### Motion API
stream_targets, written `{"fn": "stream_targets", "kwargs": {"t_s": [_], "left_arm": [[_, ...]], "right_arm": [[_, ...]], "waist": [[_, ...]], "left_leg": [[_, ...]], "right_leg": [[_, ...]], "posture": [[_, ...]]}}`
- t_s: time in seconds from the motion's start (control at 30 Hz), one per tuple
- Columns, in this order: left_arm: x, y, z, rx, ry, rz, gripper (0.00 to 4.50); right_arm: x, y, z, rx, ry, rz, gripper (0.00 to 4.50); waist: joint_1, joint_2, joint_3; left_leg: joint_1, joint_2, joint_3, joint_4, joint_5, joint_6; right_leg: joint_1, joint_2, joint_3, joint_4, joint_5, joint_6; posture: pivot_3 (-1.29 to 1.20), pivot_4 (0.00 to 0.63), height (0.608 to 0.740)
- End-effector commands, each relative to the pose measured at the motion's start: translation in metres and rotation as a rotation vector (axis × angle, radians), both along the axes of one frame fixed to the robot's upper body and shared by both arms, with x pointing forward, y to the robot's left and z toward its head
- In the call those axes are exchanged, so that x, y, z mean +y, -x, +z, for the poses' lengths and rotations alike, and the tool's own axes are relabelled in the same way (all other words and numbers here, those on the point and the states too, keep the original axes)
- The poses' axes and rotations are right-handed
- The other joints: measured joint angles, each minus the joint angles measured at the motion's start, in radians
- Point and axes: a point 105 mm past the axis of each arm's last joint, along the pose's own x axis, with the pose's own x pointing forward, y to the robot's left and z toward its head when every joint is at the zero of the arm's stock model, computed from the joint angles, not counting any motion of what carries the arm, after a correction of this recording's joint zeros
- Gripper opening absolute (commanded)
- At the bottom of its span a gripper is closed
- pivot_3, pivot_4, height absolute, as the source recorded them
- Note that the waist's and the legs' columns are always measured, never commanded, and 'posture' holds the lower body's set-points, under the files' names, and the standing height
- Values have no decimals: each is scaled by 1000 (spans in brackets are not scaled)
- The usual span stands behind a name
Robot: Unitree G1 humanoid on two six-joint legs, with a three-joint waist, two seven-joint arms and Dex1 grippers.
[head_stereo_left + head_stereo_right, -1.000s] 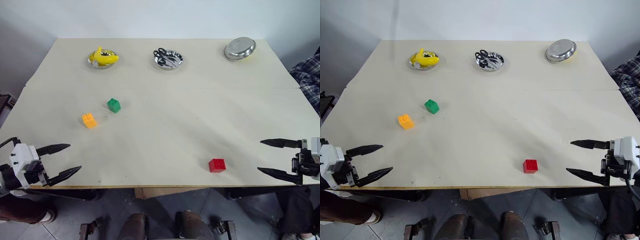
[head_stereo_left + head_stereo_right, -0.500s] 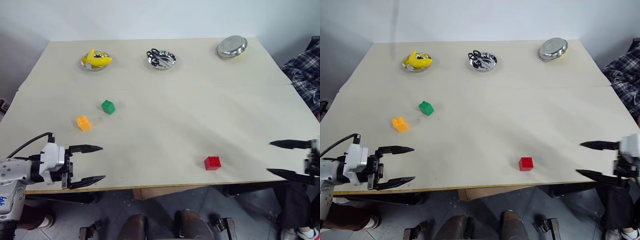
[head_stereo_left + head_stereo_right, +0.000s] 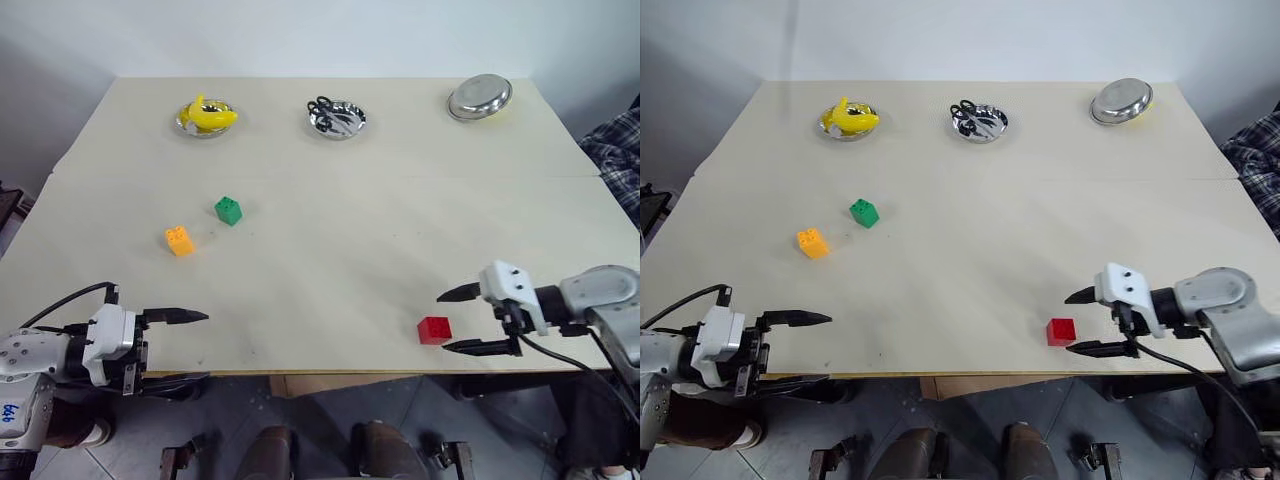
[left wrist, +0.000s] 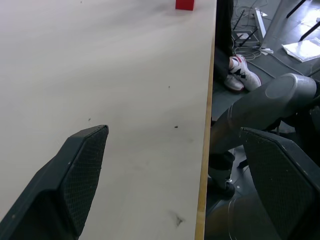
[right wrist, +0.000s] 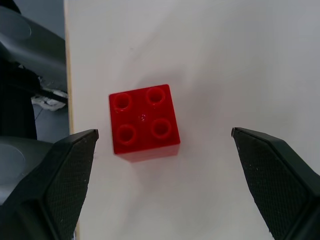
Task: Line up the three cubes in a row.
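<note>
While the red cube (image 3: 434, 330) sits alone near right, well apart from the orange cube (image 3: 179, 240) and green cube (image 3: 228, 210) at left, no row exists. Right gripper (image 3: 458, 320) gapes beside red; left gripper (image 3: 190, 346) gapes, empty.

Both of the robot's arms reach in from the near corners, jaws spread wide and empty.

The left gripper (image 3: 190, 348) lies low and roughly level at the near left, pointing toward the robot's right, one black finger above the other; a black cable loops off its white wrist. The right gripper (image 3: 452, 320) points toward the robot's left from a grey forearm bent at the wrist, its white housing tilted down, two fingers well apart, holding nothing.
</note>
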Motion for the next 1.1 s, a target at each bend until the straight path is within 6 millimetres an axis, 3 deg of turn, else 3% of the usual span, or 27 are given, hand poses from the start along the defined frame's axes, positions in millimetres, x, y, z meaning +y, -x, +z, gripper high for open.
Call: {"fn": "stream_targets", "kwargs": {"t_s": [0.03,0.3,0.4,0.53,0.63,0.87,1.1], "left_arm": [[-6,1,6,-37,13,-23,4500],[-2,1,4,-34,14,3,4500],[0,0,5,-44,30,31,4500],[8,-8,7,-59,70,104,4500],[14,-14,8,-74,94,146,4500],[9,-19,14,-103,107,161,4500],[9,-15,11,-102,115,182,4500]], "right_arm": [[5,-4,2,-32,-11,18,3927],[4,-7,2,-59,-36,26,1489],[12,-11,15,-88,-112,35,1495],[36,-31,42,-138,-144,107,1495],[48,-47,50,-157,-131,149,1495],[31,-78,35,-80,23,162,1495],[39,-90,27,-65,37,194,1495]], "waist": [[-1,0,0],[0,0,0],[-1,0,0],[-15,1,1],[-26,1,1],[-24,1,1],[-33,1,1]], "left_leg": [[0,0,0,0,0,0],[0,0,0,0,0,0],[0,0,0,0,0,0],[0,0,0,1,0,0],[1,0,0,1,1,-1],[0,-2,-1,0,-1,1],[-1,-2,0,-1,-1,1]], "right_leg": [[0,0,0,0,0,0],[0,0,0,1,0,0],[0,0,0,1,0,0],[0,0,0,2,0,0],[0,1,0,3,0,0],[-2,-1,-2,4,0,-1],[-2,-1,-4,5,0,0]], "posture": [[0,150,740],[0,150,740],[0,150,740],[0,150,740],[0,150,740],[0,150,740],[0,150,740]]}}
